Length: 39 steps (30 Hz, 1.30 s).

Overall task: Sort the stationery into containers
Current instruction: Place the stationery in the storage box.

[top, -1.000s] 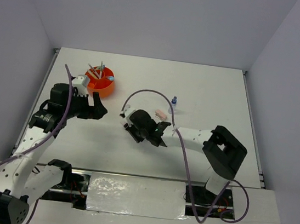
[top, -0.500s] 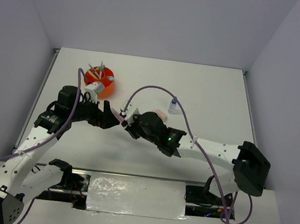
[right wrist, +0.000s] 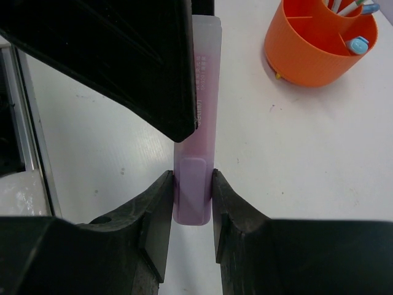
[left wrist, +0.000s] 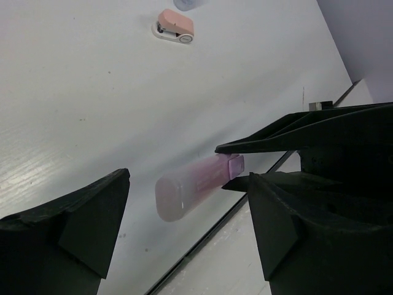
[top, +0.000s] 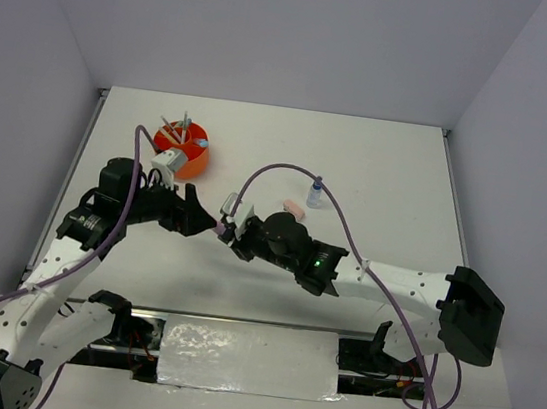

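Observation:
My right gripper (right wrist: 193, 196) is shut on a pale purple marker (right wrist: 198, 141) and holds it above the table, pointing it at my left gripper. My left gripper (left wrist: 187, 184) is open, and the marker's free end (left wrist: 196, 184) lies between its spread fingers without touching them. In the top view the two grippers meet at the table's middle left, left gripper (top: 201, 217) and right gripper (top: 232, 234). The orange organizer (top: 184, 153) stands at the far left with several pens in it, and also shows in the right wrist view (right wrist: 319, 43).
A pink mini stapler (top: 294, 208) and a small clear blue-capped bottle (top: 317, 188) lie right of centre. The stapler also shows in the left wrist view (left wrist: 174, 26). One left finger (right wrist: 123, 55) looms over the marker in the right wrist view.
My right arm has stretched left, carrying the marker to the left gripper. My left gripper has swung right and down from the organizer, so the marker's end now sits between its open fingers.

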Each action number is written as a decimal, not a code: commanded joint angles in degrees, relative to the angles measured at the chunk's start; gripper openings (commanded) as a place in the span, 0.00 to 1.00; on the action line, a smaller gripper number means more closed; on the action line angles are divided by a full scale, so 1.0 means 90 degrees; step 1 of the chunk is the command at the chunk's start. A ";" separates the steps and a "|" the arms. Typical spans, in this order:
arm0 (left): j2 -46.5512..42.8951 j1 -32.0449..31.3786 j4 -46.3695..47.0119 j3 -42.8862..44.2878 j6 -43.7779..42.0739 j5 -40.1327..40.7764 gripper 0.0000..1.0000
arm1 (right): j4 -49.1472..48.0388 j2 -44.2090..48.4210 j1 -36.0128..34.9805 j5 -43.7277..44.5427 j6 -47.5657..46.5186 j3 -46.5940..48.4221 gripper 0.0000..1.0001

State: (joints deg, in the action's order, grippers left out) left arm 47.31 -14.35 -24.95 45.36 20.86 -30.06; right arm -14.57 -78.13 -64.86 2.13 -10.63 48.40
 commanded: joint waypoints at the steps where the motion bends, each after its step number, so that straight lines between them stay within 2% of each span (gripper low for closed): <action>1: -0.0169 -0.0007 0.0399 0.0116 -0.0131 -0.0389 0.89 | -0.0452 -0.0030 -0.0117 0.0046 -0.0127 0.0003 0.08; 4: -0.0169 -0.0007 0.0458 0.0086 -0.0130 -0.0536 0.84 | -0.0539 0.0019 -0.0166 0.0066 -0.0156 -0.0065 0.08; 5: -0.0149 -0.0007 0.0448 0.0077 -0.0131 -0.0556 0.73 | -0.0578 0.0067 -0.0186 0.0018 -0.0166 -0.0114 0.08; 7: -0.0071 0.0002 0.0448 0.0086 -0.0140 -0.0643 0.57 | -0.0608 0.0116 -0.0196 0.0007 -0.0195 -0.0153 0.08; 8: -0.0042 -0.0007 0.0448 0.0096 -0.0150 -0.0673 0.44 | -0.0618 0.0136 -0.0205 0.0017 -0.0205 -0.0153 0.08; 10: 0.0007 -0.0007 0.0458 0.0106 -0.0160 -0.0712 0.35 | -0.0589 0.0175 -0.0205 0.0017 -0.0234 -0.0153 0.09; 13: -0.0022 -0.0007 0.0477 0.0096 -0.0179 -0.0771 0.15 | -0.0627 0.0243 -0.0205 -0.0100 -0.0293 -0.0231 0.10; 14: -0.0042 0.0002 0.0506 0.0106 -0.0199 -0.0868 0.04 | -0.0656 0.0282 -0.0205 -0.0110 -0.0264 -0.0251 0.13; 15: -0.0051 -0.0007 0.0516 0.0116 -0.0199 -0.0898 0.00 | -0.0705 0.0302 -0.0196 -0.0119 -0.0235 -0.0290 0.20; 16: -0.0061 -0.0007 0.0526 0.0116 -0.0199 -0.0927 0.00 | -0.0909 0.0350 -0.0196 -0.0052 -0.0157 -0.0416 0.31; 17: -0.0081 -0.0007 0.0574 0.0096 -0.0180 -0.0956 0.00 | -0.1065 0.0486 -0.0099 0.0007 0.0163 -0.0504 0.95; 18: -0.0129 -0.0007 0.0594 0.0116 -0.0160 -0.0966 0.00 | -0.1251 0.0584 0.0018 -0.0167 0.0437 -0.0621 1.00; 21: -0.0285 -0.0007 0.0731 0.0087 -0.0004 -0.1014 0.00 | -0.2352 0.1033 0.0818 -0.1307 0.1959 -0.1294 1.00; 22: -0.0344 -0.0007 0.0809 0.0087 0.0064 -0.1073 0.00 | -0.3062 0.1131 0.0955 -0.1698 0.2330 -0.1683 1.00; 23: -0.0509 0.0002 0.1177 0.0048 0.0364 -0.1132 0.00 | -0.3378 0.1306 0.1092 -0.1808 0.3078 -0.1851 1.00; 25: -0.0714 0.0003 0.1812 -0.0264 0.1075 -0.1502 0.00 | -0.4303 0.1405 0.1337 -0.2091 0.3659 -0.2270 1.00; 29: -0.1416 0.0003 0.3988 -0.1189 0.2630 -0.1611 0.00 | -0.5489 0.1513 0.1396 -0.2636 0.4530 -0.2556 1.00; 30: -0.1525 0.0003 0.4940 -0.1367 0.2923 -0.1601 0.00 | -0.5897 0.1523 0.1396 -0.2716 0.4860 -0.2585 1.00; 33: -0.1799 0.0003 0.6456 -0.2012 0.4123 -0.1455 0.00 | -0.6621 0.1425 0.1377 -0.3068 0.5475 -0.2546 1.00; 36: -0.1887 0.0003 0.7300 -0.2442 0.4584 -0.1328 0.00 | -0.6945 0.1347 0.1377 -0.3098 0.5741 -0.2517 0.99; 39: -0.1917 0.0002 0.7897 -0.2803 0.4849 -0.1249 0.00 | -0.6480 0.1376 0.1357 -0.2865 0.5781 -0.2410 0.95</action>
State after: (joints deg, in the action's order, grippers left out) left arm 30.85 -14.48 30.63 21.47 57.58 -42.00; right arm -68.90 -66.13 -52.47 -23.44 37.74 25.08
